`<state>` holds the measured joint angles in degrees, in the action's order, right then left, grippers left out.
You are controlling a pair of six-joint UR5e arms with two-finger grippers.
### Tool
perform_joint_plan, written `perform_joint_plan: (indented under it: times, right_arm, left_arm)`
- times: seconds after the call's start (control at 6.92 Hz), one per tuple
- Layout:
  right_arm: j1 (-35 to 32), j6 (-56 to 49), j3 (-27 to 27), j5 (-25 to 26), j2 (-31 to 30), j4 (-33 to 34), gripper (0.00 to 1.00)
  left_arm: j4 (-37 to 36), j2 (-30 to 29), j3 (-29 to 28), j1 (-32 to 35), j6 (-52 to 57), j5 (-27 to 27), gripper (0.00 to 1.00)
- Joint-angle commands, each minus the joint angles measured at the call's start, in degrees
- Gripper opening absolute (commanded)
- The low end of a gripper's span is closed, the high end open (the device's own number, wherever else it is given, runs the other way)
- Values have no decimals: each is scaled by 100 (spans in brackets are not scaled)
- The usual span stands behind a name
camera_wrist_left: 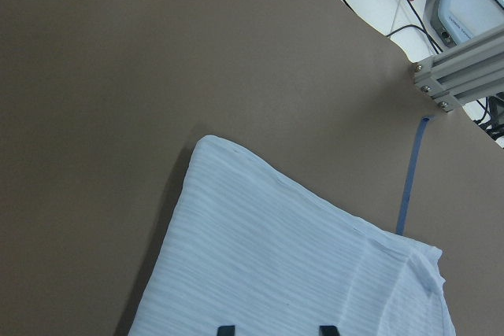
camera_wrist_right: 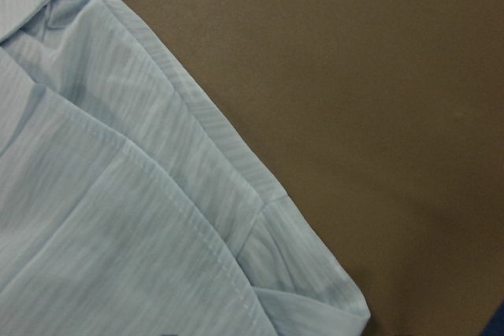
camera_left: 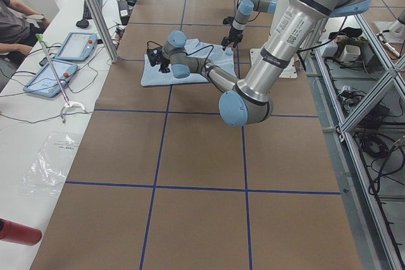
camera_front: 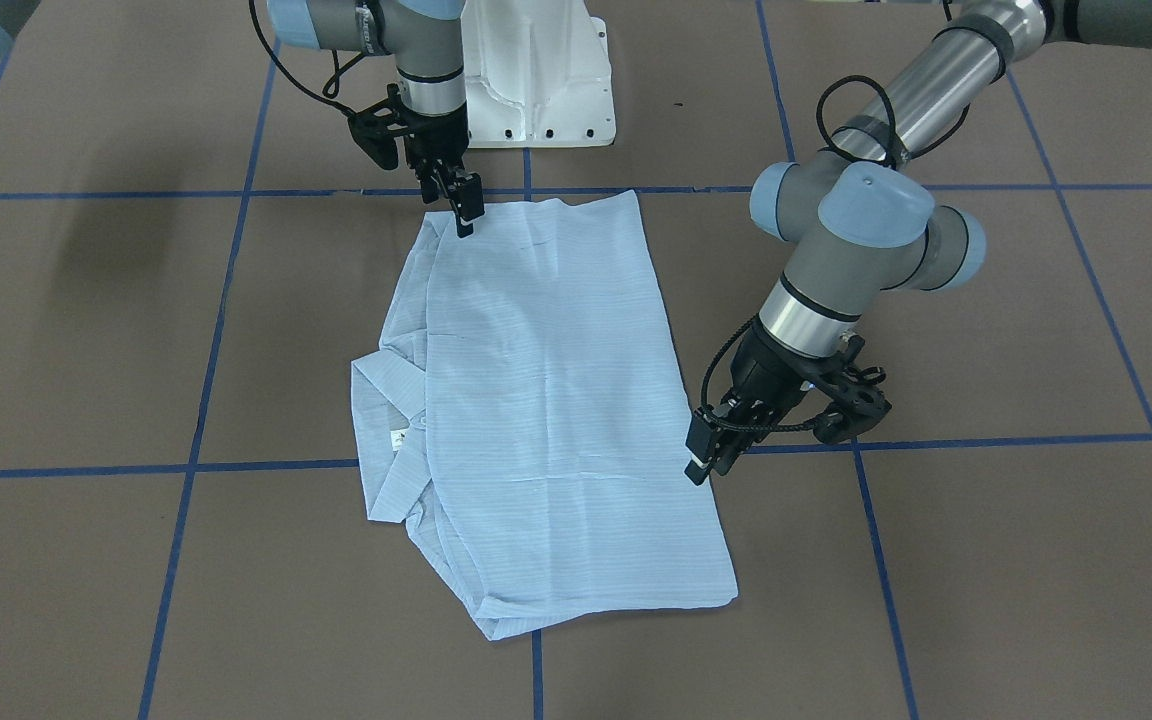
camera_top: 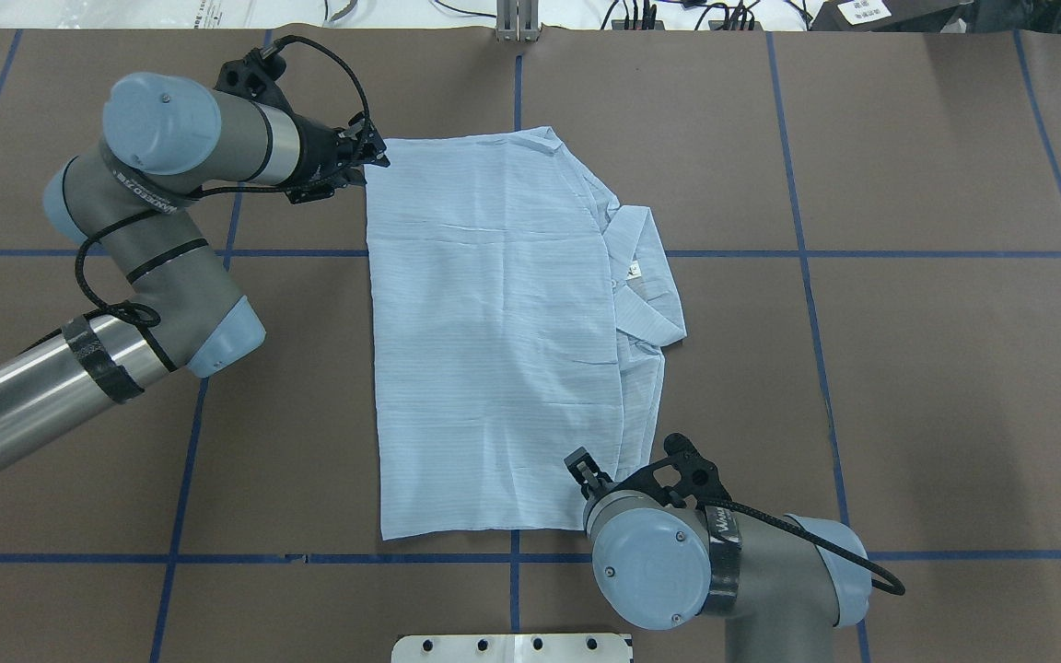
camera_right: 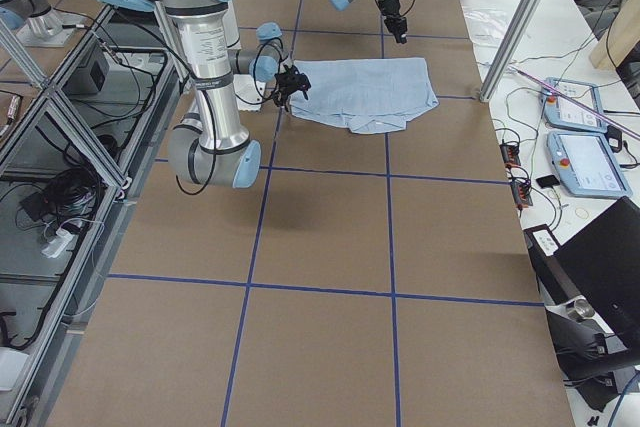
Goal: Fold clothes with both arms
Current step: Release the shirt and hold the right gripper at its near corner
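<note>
You're hovering the left gripper (camera_top: 370,158), spread open, over a shirt (camera_top: 494,350) corner; the right gripper (camera_front: 463,208) is open. Be pinching every layer.

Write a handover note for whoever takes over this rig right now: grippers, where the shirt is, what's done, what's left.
Left gripper: open, at the shirt's far corner on the robot's left, with no cloth visibly gripped.
Right gripper: at the shirt's near edge, by the layered side. It is open.
Shirt: flat on the table, folded into a rough rectangle. The collar and neck tag stick out on the robot's right.
Left to do: probably at least one more fold.
</note>
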<state>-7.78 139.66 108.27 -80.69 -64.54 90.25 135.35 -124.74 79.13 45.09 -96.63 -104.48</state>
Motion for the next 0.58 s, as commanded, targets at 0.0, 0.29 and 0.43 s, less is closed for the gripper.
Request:
perform_joint_plan:
  times: [0.0,0.29,0.43]
  right_arm:
    - [-4,-9,-60,0,12,-16,91]
    - [-4,-9,-87,-9,12,-8,83]
    - [-4,-9,-156,-9,21,-25,83]
  left_arm:
    - [0,72,67,0,-5,6,47]
    - [0,82,94,0,-5,6,47]
    - [0,82,94,0,-5,6,47]
